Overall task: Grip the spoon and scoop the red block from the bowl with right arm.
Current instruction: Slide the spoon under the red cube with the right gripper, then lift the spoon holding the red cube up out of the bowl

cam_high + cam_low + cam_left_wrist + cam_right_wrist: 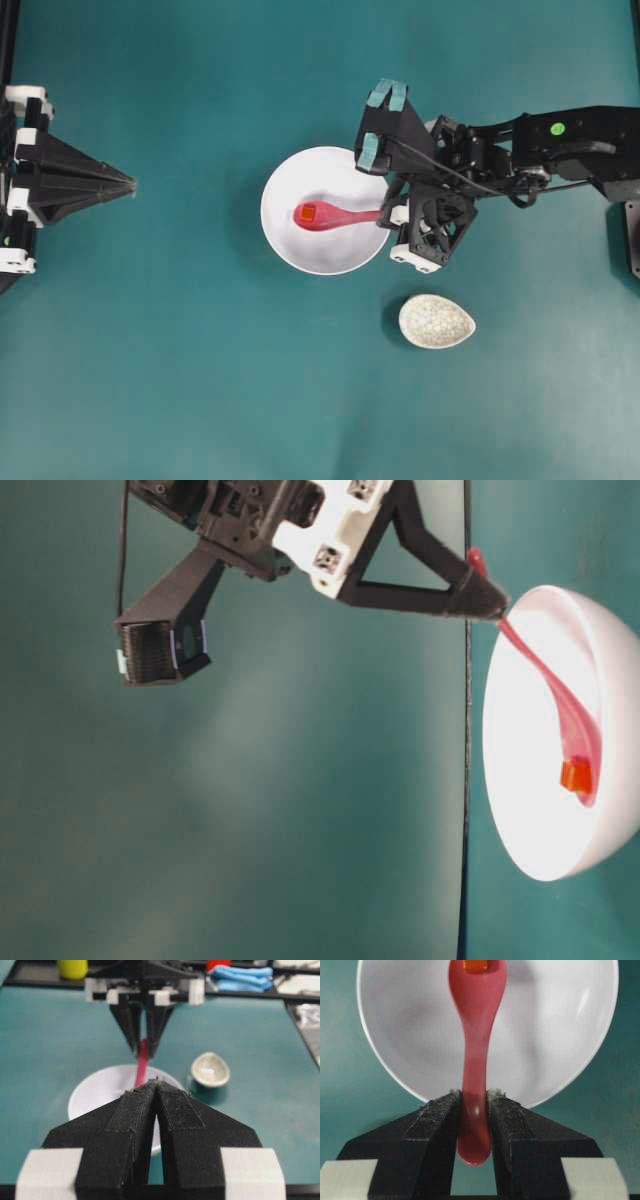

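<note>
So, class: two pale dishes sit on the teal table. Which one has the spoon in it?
The large round white bowl: the glossy pink plastic spoon lies in it, carrying the tiny red-orange cube. The small egg-shaped speckled cream dish holds nothing.

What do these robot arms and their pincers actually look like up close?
Both are black. Each gripper, left and right, ends in two long wedge-shaped fingers tapering to a point, with rough pads and white blocks at the base. The right arm carries black cables, teal-taped parts and a small green dot.
</note>
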Robot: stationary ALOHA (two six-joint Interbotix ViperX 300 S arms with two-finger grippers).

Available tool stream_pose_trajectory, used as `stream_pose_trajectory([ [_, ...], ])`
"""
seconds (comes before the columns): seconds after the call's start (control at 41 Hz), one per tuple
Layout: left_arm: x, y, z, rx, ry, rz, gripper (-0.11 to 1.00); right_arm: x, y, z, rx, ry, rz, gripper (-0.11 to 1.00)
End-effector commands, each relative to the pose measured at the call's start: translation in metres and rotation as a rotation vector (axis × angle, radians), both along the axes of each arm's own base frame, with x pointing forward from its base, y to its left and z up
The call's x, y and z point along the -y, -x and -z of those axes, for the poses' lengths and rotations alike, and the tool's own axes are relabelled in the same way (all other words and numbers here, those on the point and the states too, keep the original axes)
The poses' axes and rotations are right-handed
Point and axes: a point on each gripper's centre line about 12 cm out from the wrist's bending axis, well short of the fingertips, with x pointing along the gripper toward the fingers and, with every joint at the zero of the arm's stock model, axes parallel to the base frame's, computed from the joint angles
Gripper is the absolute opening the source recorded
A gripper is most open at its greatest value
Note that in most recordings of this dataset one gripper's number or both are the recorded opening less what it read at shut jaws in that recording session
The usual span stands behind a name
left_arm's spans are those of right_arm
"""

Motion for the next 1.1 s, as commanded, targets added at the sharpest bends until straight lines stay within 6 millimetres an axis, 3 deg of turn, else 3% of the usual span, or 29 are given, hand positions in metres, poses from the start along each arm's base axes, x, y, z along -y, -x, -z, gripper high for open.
stream_pose_trajectory([
  [0.0,0.0,-0.002,-0.006,0.015,-0.004,0.002,0.0,-0.001,-0.002,-0.018,0.063,0.003,-0.001,0.26],
  [0.463,0.0,-0.002,-0.006,0.017,-0.004,0.001,0.0,-0.002,0.005,-0.042,0.131,0.008,0.0,0.26],
  [1.072,0.0,-0.002,-0.006,0.017,-0.003,0.002,0.0,-0.004,0.029,-0.097,0.259,0.014,-0.005,0.26],
])
